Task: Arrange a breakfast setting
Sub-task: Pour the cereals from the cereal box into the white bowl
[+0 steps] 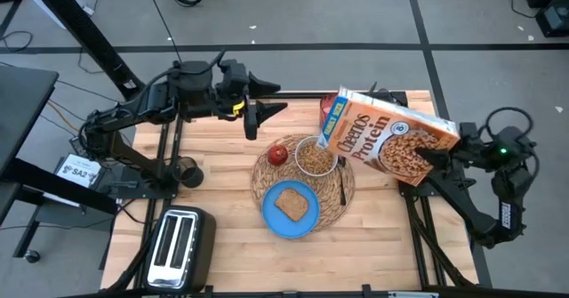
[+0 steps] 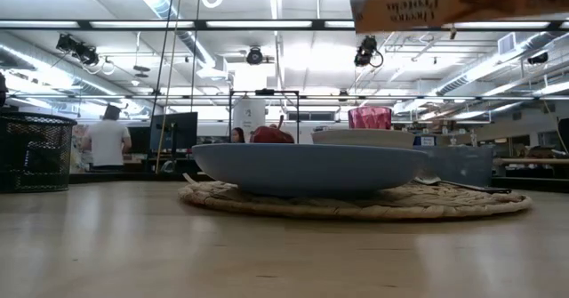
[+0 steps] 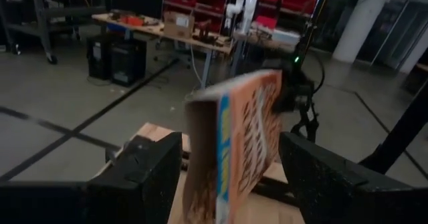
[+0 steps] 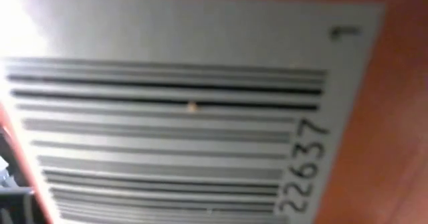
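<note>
The orange Cheerios box (image 1: 391,138) hangs tilted over the table's right part, held by my right gripper (image 1: 429,158); its top end (image 1: 333,120) is over the white bowl (image 1: 313,158), which holds cereal. The bowl, a red apple (image 1: 278,154), a blue plate (image 1: 291,211) with toast (image 1: 291,204) and a spoon (image 1: 342,187) rest on the round straw placemat (image 1: 262,184). The pink glass (image 2: 369,117) shows in the low view, behind the bowl. My left gripper (image 1: 264,116) is open and empty above the table's far part. My right gripper holds the box near its bottom end (image 1: 436,147), coming from the table's right side; one dark finger (image 1: 423,156) lies on the printed front face. The box is lifted clear and tilted, top end lower. The barcode panel (image 4: 187,117) fills the wrist view and hides the fingers.
A silver toaster (image 1: 178,243) stands at the table's near left corner. A black mesh bin (image 2: 36,151) shows at the left in the low view. Bare wood lies along the near edge (image 1: 356,262) and right of the placemat.
</note>
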